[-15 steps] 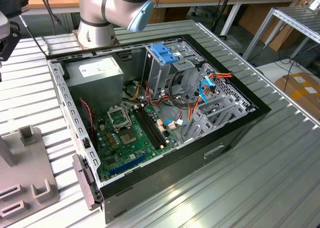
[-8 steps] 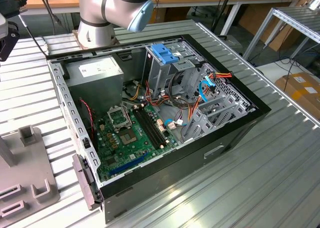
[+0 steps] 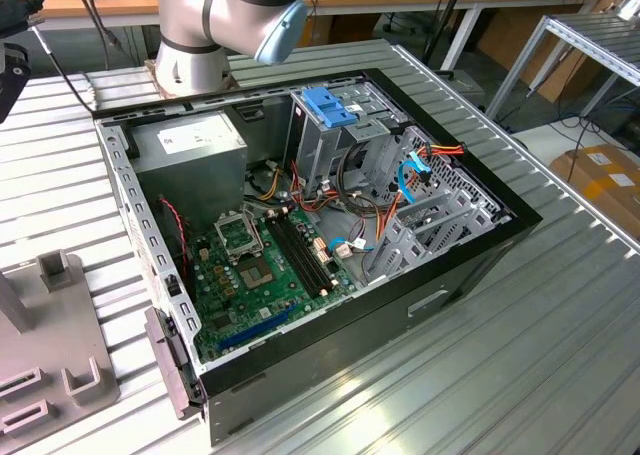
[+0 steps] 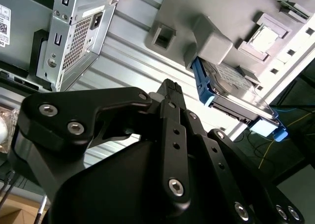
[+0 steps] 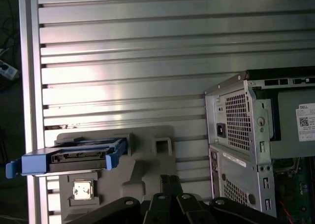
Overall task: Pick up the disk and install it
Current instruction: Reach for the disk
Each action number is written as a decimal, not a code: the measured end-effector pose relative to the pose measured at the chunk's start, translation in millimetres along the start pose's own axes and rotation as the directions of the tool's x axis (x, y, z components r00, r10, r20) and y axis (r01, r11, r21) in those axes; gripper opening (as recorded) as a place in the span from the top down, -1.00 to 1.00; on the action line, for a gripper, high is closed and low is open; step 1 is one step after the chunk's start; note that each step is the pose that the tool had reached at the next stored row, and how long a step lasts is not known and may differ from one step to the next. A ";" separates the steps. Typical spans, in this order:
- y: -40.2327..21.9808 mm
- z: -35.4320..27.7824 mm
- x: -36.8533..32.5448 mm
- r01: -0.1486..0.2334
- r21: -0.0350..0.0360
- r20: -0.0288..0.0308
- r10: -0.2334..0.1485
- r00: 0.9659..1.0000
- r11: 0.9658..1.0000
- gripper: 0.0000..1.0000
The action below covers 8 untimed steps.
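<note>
Gripper (image 5: 169, 179): your fingers were closed together, empty | disk (image 5: 74, 157): rested on the grey stand (image 5: 147, 160) beside the computer case (image 5: 236, 120), apart from your gripper | progress: pickup and installation both remained.

Blue-railed grey metal disk (image 4: 234, 82)

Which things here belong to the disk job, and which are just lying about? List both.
Job in hand:
- disk, standing in the grey stand
- pincer
- computer case
- drive cage

Just lying about:
- power supply box
- green circuit board
- cables
</note>
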<state>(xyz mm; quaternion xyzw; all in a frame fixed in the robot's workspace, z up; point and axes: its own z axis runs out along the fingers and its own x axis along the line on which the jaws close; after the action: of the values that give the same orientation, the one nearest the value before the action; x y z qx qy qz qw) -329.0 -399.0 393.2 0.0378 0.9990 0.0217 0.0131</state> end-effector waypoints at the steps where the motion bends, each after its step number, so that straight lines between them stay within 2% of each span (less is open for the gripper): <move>1: 0.0 0.0 0.5 0.000 0.000 0.000 0.000 1.000 1.000 0.79; 8: 0.0 -0.1 0.9 0.000 0.000 0.000 0.000 1.000 1.000 0.79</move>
<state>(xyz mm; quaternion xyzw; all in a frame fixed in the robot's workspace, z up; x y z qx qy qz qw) -329.9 -398.9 393.2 0.0379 0.9990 0.0217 0.0130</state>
